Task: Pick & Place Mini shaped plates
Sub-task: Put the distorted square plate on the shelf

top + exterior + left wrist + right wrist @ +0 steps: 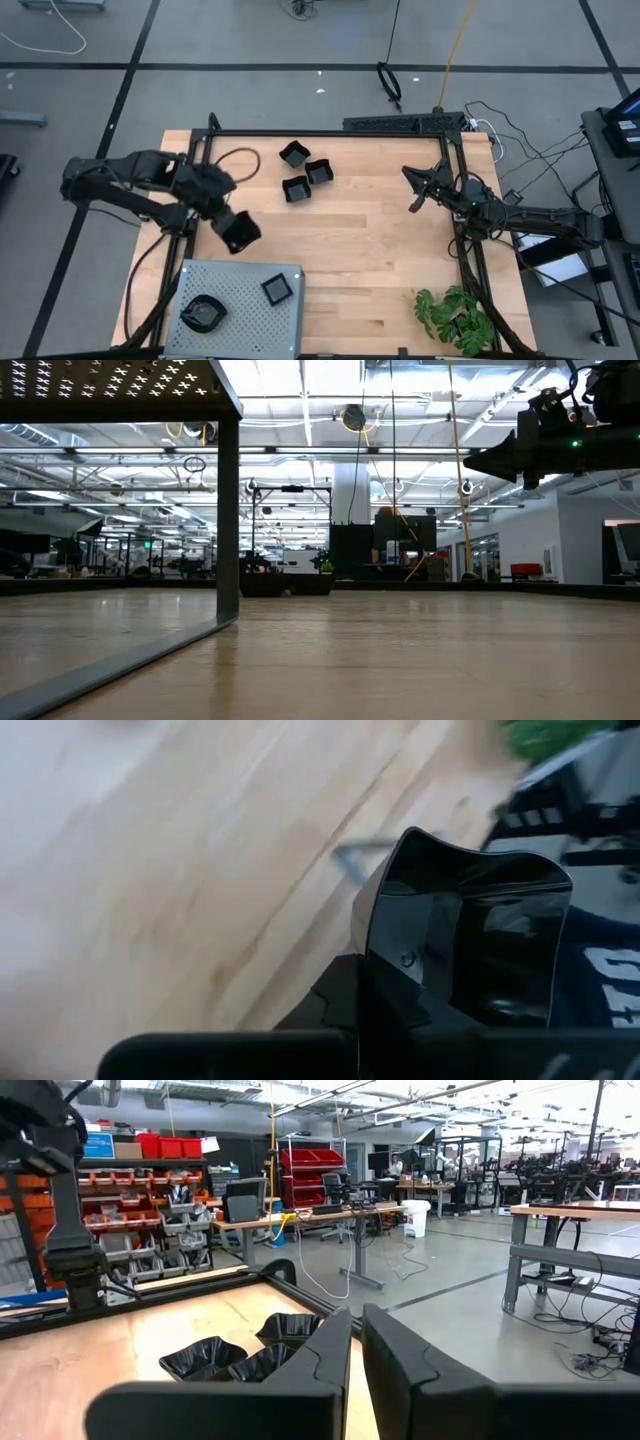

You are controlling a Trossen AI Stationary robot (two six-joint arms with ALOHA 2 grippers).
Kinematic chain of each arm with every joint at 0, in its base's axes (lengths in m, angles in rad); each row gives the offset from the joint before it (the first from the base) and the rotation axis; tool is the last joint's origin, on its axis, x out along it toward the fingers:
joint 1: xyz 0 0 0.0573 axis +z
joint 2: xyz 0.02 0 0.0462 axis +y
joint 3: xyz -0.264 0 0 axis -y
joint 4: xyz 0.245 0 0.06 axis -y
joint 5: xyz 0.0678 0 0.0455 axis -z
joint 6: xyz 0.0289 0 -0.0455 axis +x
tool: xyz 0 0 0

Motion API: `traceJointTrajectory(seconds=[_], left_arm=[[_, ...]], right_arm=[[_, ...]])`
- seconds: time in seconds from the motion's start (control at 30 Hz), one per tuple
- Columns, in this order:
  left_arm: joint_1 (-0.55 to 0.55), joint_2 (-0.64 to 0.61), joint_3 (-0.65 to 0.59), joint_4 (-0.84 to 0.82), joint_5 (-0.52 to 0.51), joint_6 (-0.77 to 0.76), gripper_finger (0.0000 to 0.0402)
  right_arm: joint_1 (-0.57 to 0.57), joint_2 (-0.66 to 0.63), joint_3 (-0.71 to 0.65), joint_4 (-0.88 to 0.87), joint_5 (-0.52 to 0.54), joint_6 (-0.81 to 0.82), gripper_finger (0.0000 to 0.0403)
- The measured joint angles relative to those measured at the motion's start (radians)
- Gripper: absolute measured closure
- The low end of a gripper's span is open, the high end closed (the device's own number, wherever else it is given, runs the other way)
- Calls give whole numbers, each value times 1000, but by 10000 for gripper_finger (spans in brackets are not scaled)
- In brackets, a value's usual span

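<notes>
- Pinching a square black mini plate (239, 231), the left gripper (228, 226) hangs high over the table near the perforated grey tray (250, 320)
- Tray holds a square plate (277, 289) and a rounder one (203, 314)
- Three plates (305, 172) lie on the wooden surface (370, 250)
- Right gripper (414, 190) idle, fingers pressed together

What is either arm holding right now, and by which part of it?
The left gripper holds a black mini plate by its rim, one finger against the inner wall, above the table near the grey tray. The right gripper is shut and holds nothing.
</notes>
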State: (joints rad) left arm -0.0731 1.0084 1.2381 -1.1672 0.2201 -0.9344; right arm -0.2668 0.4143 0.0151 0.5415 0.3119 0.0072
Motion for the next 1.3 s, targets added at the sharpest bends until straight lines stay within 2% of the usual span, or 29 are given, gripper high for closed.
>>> traceJointTrajectory(seconds=[0.2, 0.43, 0.67, 0.9, 1.3], left_arm=[[-202, 17, 0, -13, -117, -244, 397], [-427, 90, 0, -2, -183, -511, 396], [-588, 141, 0, 2, -309, -779, 396], [-691, 221, 0, 10, -420, -866, 393], [-760, 296, 0, 12, -422, -921, 384]], right_arm=[[0, 0, 0, 0, 0, 0, 385], [0, 0, 0, 0, 0, 0, 385], [0, 0, 0, 0, 0, 0, 385], [0, 0, 0, 0, 0, 0, 385], [0, 0, 0, 0, 0, 0, 385]])
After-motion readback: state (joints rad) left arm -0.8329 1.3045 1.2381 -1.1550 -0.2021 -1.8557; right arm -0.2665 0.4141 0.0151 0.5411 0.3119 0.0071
